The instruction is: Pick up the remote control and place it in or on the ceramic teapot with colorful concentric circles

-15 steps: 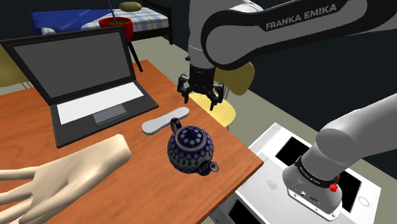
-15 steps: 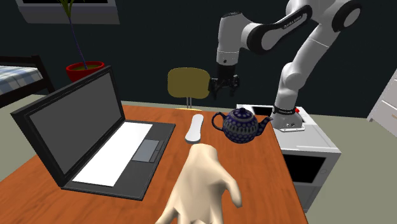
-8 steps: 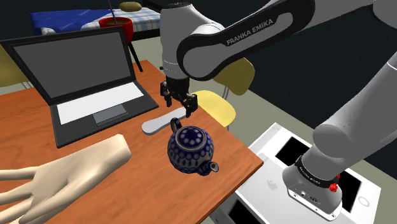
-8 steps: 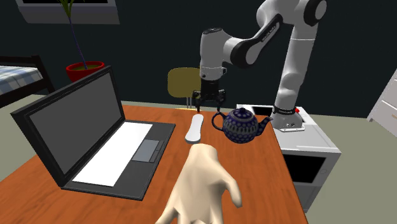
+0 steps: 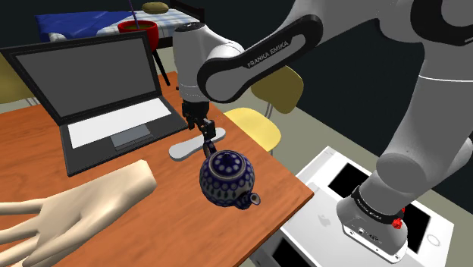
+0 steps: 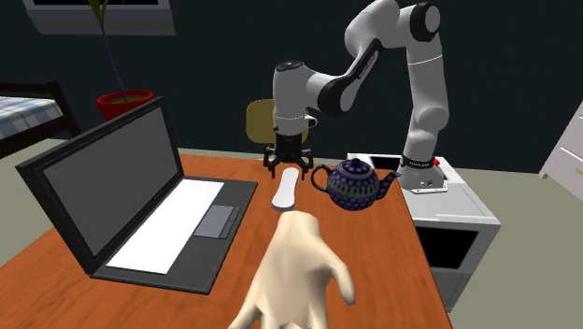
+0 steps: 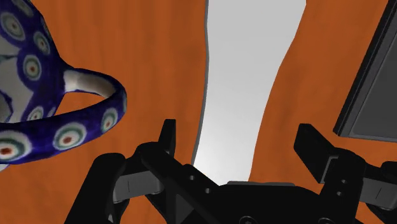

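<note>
The remote control (image 5: 184,147) is a flat light-grey bar lying on the orange wooden table (image 5: 280,190), between the laptop and the teapot. The teapot (image 5: 226,176) is dark blue with ringed dots and stands upright close to the remote (image 6: 285,191). My black gripper (image 5: 204,130) hangs low over the remote's far end, open. In the wrist view the remote (image 7: 245,70) runs between my fingers (image 7: 167,137), which stand apart on either side of it without clasping it; the teapot's handle (image 7: 95,118) curves close beside one finger. The gripper (image 6: 288,166) points straight down.
An open laptop (image 5: 106,98) stands on the remote's other side, its edge (image 7: 375,76) near one finger. A large pale hand model (image 5: 68,208) lies on the table's near part. A yellow chair (image 5: 258,125) is behind the table edge. The white stand (image 5: 356,190) is at the lower right.
The arm has swung toward the shoulder view's left and come down, from above the yellow chair to just over the remote's end. The fingers stayed open.
</note>
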Available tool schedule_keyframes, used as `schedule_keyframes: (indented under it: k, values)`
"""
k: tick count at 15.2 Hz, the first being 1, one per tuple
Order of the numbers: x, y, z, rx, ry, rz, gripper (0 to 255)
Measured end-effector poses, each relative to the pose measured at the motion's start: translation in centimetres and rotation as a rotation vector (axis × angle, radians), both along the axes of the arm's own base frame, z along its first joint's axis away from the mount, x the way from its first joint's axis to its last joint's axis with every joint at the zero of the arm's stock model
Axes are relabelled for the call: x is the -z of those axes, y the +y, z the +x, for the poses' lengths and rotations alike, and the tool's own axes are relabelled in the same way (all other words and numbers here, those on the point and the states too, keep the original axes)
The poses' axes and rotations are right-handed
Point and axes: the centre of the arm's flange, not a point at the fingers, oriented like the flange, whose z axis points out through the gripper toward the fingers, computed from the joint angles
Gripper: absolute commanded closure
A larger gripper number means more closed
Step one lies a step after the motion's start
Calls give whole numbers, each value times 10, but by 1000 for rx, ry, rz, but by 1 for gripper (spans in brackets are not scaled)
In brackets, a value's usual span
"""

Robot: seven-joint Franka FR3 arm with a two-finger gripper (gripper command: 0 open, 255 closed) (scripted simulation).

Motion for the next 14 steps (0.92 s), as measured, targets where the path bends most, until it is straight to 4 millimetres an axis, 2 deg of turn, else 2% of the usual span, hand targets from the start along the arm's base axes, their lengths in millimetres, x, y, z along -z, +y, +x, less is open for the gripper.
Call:
schedule_keyframes:
  k: [5,11,12,14]
  values:
    - [27,0,2,4,0,-1,0]
    - [30,1,2,4,0,0,0]
    - [30,1,2,4,0,0,255]
    - [30,1,2,4,-1,0,255]
